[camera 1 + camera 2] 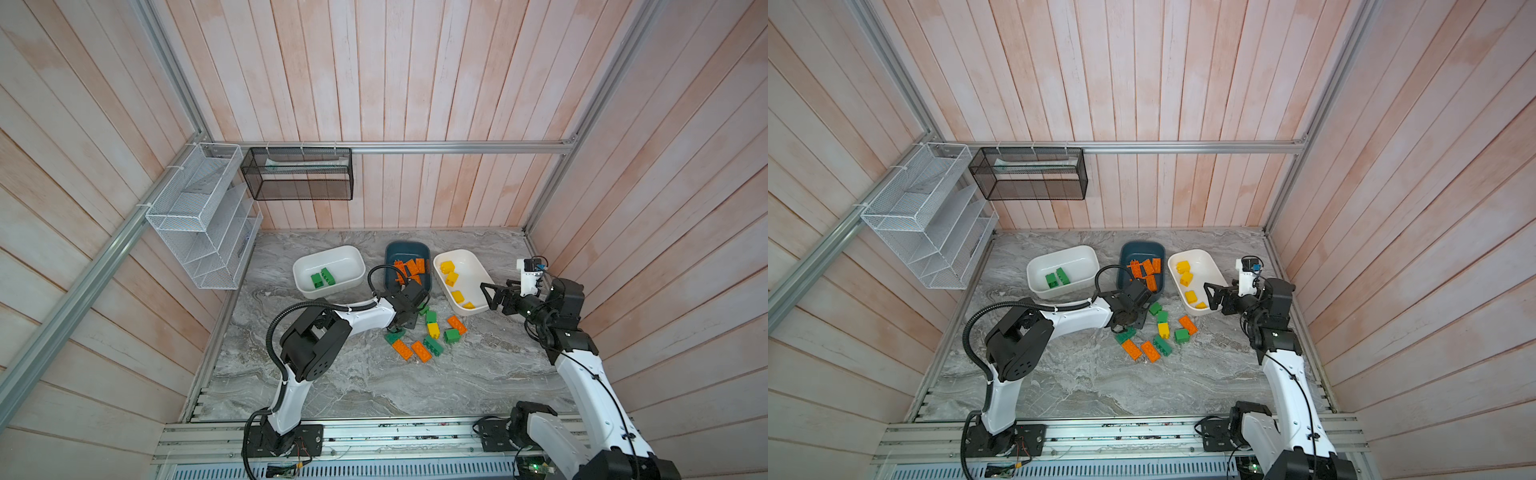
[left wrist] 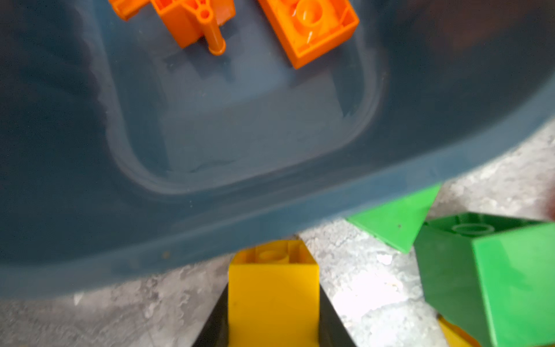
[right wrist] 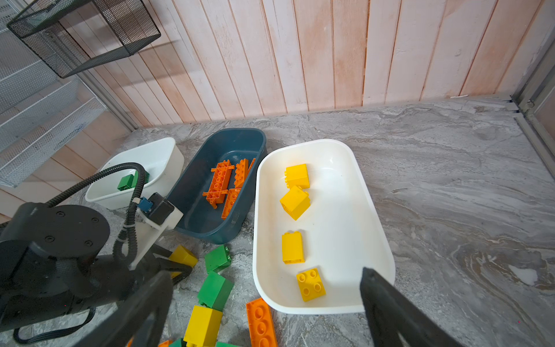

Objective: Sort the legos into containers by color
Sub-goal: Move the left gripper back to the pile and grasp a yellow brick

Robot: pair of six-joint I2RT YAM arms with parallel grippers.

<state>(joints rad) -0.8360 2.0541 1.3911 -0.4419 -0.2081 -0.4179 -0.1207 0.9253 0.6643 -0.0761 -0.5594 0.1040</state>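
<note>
— Closest to the left wrist camera is a small yellow plastic brick (image 2: 273, 282), pinched between the two black fingers of the left gripper (image 2: 273, 303). Both fingers press against its smooth sides.

— Where on the table is that?

— Right against the near rim of a dark teal plastic tub (image 2: 180, 228), which holds several orange bricks (image 1: 411, 266). I cannot tell whether the held brick has left the grey marbled tabletop (image 1: 332, 374).

— And the other tubs?

— In both top views, a white plastic tub (image 1: 336, 259) to the left of the teal one holds two green bricks (image 1: 328, 275). A second white tub (image 1: 471, 272) to the right holds four yellow bricks (image 3: 295, 202). The right gripper (image 1: 488, 296) hovers over that tub's near end, jaws spread wide and empty.

— What remains unsorted?

— A cluster of loose bricks (image 1: 433, 329), green, orange and yellow, lies just in front of the tubs.

— What could go wrong?

— The held brick sits so near the teal rim that lifting it could catch the rim and shove the tub. Released too soon, it would probably land among the orange ones. Its sides look slick, so it may slip. A large green brick (image 2: 495, 279) just beside it could get knocked. The yellow tub is already occupied by the other arm, so the two could collide there.
</note>
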